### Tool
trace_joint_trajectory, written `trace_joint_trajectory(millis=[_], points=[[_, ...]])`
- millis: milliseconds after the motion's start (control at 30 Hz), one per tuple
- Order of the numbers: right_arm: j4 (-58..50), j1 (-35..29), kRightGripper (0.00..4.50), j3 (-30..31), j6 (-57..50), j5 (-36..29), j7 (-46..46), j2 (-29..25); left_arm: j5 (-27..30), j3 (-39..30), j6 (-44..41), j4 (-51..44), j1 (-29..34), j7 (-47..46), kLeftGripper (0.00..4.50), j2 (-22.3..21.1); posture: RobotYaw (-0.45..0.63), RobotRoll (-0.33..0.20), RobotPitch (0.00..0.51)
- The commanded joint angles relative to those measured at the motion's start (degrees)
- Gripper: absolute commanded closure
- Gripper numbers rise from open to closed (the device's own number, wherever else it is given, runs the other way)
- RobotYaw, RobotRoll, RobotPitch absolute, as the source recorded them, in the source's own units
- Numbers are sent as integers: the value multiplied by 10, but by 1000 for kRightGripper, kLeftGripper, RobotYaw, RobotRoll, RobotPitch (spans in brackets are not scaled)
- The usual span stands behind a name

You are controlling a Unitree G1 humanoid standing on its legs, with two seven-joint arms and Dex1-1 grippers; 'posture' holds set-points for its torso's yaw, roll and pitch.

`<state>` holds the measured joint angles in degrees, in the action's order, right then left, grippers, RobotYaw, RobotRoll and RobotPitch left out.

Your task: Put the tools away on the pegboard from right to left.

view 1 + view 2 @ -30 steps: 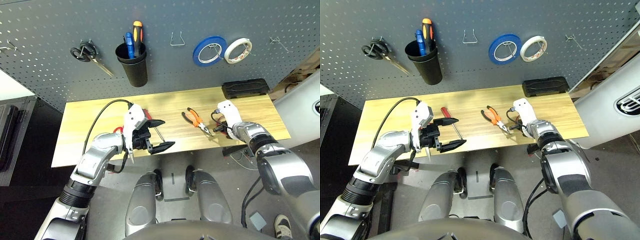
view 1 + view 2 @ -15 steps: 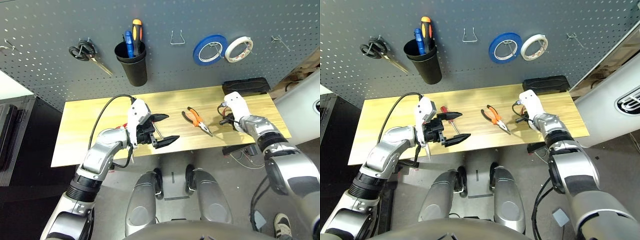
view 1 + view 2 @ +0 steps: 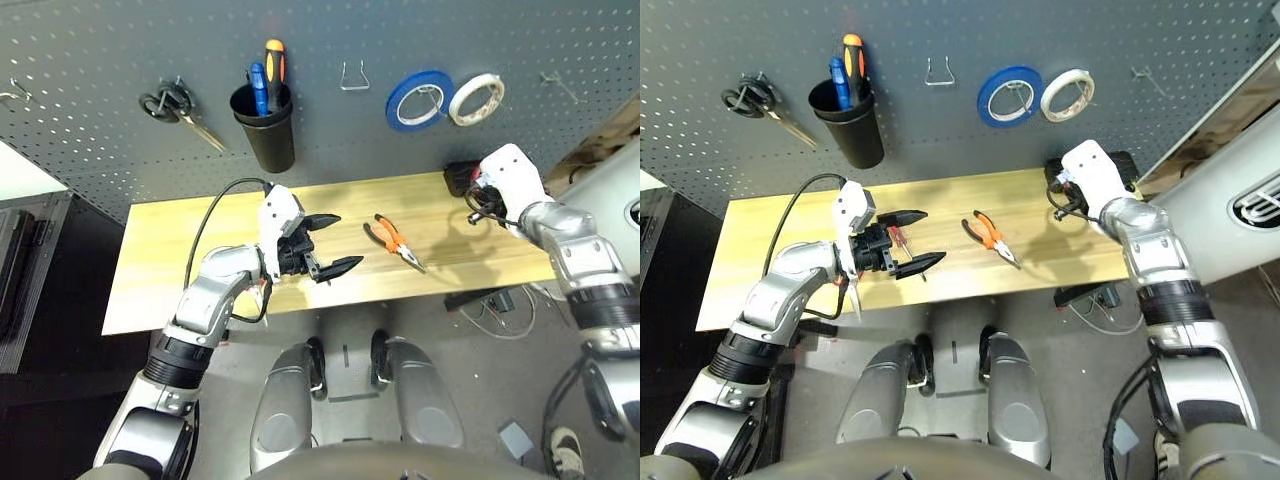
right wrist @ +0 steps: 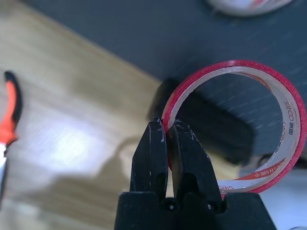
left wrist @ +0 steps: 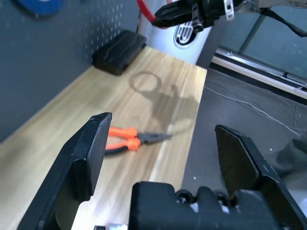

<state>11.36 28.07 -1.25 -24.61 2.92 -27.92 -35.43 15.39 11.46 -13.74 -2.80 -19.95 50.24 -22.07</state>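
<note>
My right gripper (image 4: 168, 125) is shut on the rim of the thin red tape ring (image 4: 240, 64). It holds the ring in the air above the table's right end (image 3: 1065, 200), in front of the pegboard (image 3: 100, 60). The orange-and-black pliers (image 3: 392, 240) lie flat at mid-table. My left gripper (image 3: 335, 243) hovers open just left of them, with nothing between its fingers (image 5: 91, 148). A red-handled screwdriver (image 3: 898, 238) lies beneath it, mostly hidden. The left wrist view shows the pliers (image 5: 127, 143) ahead.
On the pegboard hang black-handled scissors (image 3: 175, 105), a black cup (image 3: 265, 125) holding screwdrivers, a bare wire hook (image 3: 352, 78), a blue tape roll (image 3: 418, 100), a white tape roll (image 3: 475, 98) and a bare hook (image 3: 555, 85). A black box (image 5: 119, 45) sits at the table's back right.
My right gripper has lifted the red tape ring off the table and carried it up and back towards the pegboard. The left gripper has drifted slightly right, still open.
</note>
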Motion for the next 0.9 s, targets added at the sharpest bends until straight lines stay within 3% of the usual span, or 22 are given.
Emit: trace_joint_trajectory(millis=[33,433,600,900], points=[[-18,-9,4465,-22,26,-2,6,-14,-16,-1,23,20,-4,-14,0,8,-108,0,151],[-48,-42,4465,-94,100,-39,35,-8,1,-42,80,32,-23,-53,0,53,-119,0,157],[-63,-62,4465,-120,134,-43,53,-13,1,-43,77,26,-23,-52,0,51,-119,0,157],[-10,-30,4465,-128,170,-40,64,-24,19,-59,45,-17,-36,-54,0,36,-101,0,142]])
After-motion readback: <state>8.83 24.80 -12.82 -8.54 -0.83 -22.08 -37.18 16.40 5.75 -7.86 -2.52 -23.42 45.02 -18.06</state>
